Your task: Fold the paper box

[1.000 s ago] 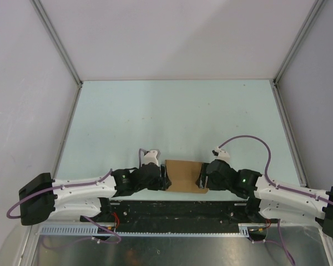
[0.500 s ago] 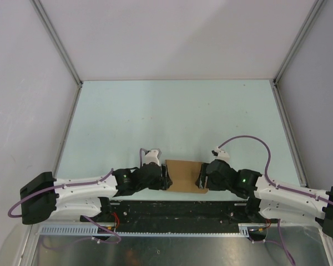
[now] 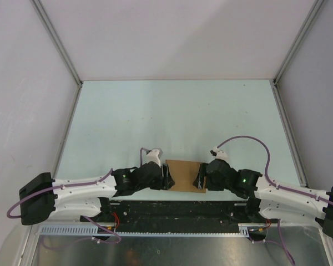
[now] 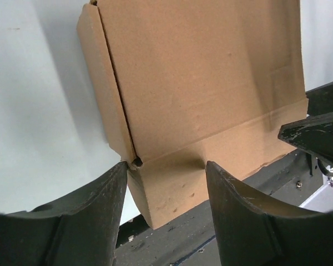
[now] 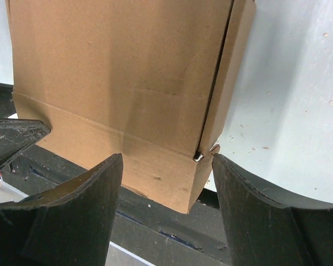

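Top, left-wrist and right-wrist views. The paper box (image 3: 184,175) lies flat at the near edge of the worktop (image 3: 172,116), midway between the two arms, with its long axis running left to right from one gripper to the other. The left gripper (image 3: 166,178) meets its left end and the right gripper (image 3: 200,180) its right end, so both are equally near.

In each wrist view the fingers stand apart and straddle a near corner of the box, where a side flap meets the creased front flap. Neither gripper is seen clamped on the cardboard, and whether a fingertip presses it cannot be told. The front flap stops short of the dark rail. The coming fold likely turns on this crease, which lies along the line joining both grippers.
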Tool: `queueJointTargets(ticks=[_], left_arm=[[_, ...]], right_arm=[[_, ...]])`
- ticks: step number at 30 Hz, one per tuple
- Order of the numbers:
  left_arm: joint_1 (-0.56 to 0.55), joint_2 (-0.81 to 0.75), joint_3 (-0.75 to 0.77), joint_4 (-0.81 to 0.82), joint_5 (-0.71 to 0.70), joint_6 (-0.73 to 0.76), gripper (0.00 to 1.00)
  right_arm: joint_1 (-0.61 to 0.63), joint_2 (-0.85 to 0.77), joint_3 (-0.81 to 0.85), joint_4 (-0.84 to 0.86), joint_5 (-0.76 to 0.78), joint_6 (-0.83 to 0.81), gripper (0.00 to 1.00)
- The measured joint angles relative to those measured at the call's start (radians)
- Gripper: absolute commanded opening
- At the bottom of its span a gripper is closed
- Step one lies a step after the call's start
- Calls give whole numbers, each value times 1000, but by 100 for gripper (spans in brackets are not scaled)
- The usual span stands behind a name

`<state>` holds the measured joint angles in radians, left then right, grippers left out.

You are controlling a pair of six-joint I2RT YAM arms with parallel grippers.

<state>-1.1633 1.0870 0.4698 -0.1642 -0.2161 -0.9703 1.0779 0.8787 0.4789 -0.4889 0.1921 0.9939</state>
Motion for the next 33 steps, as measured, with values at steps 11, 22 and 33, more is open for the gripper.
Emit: queueJointTargets(ticks=[11, 22, 33], left_arm=[[0, -10, 0, 14, 19, -17, 62], [0, -15, -18, 25, 19, -22, 56], [-1, -24, -60, 66, 18, -26, 50]], right_arm=[[-5, -7, 0, 1, -22, 1, 66], [-13, -22, -7, -8, -21, 0, 64], [-20, -51, -15, -15, -21, 0, 61]])
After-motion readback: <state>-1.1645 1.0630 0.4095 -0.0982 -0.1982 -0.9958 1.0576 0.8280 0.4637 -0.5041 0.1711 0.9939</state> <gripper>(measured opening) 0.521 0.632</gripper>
